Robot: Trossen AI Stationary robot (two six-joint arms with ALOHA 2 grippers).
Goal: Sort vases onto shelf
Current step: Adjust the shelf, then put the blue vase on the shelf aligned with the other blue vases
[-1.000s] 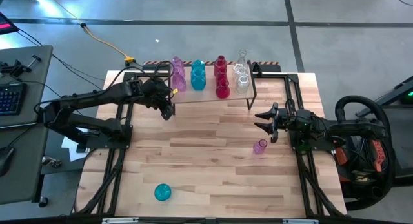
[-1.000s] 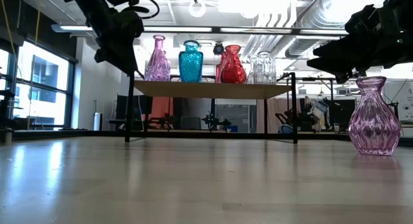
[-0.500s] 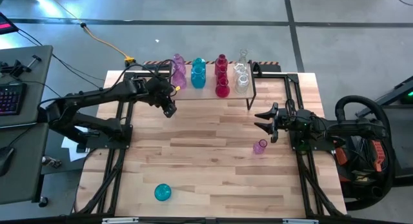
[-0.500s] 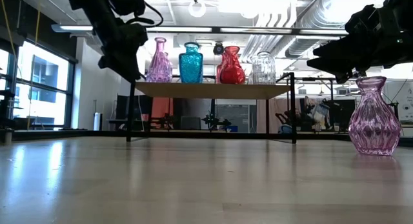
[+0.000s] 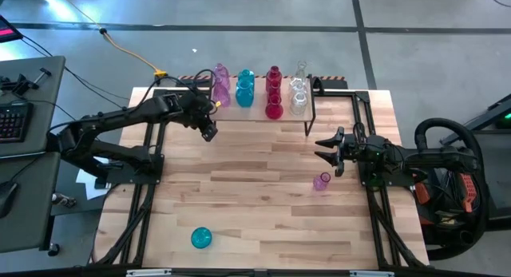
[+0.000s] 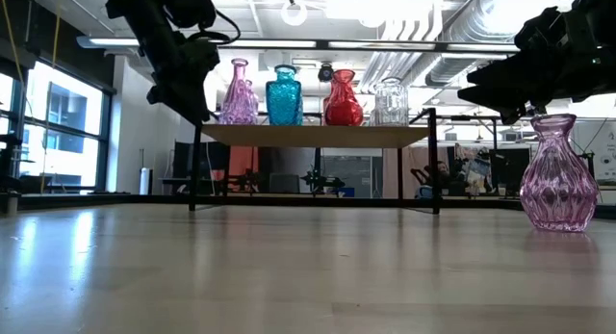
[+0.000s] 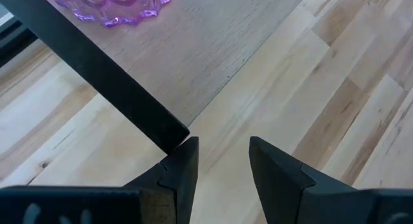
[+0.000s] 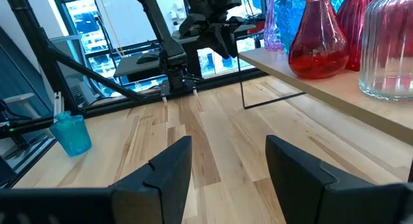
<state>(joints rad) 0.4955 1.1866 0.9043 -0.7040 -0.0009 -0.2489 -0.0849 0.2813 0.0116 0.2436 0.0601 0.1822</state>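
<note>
Left tool hangs at the left front corner of the shelf, its fingers parted by a narrow gap and holding nothing. In the left wrist view one finger stands just beside the black corner leg of the shelf; whether they touch cannot be told. Right tool hangs over the table near the right edge, in front of the shelf's right end, its fingers moderately parted and empty.

The shelf stands along the far edge of the table. On it stand four groups of vases: pink vases at the left end, teal vases next, red vases after them, and clear vases at the right end. All stand upright.

One small pink vase stands upright on the table, near the right tool and on its near side. One teal vase sits near the front edge of the table, left of centre, well apart from both tools.
</note>
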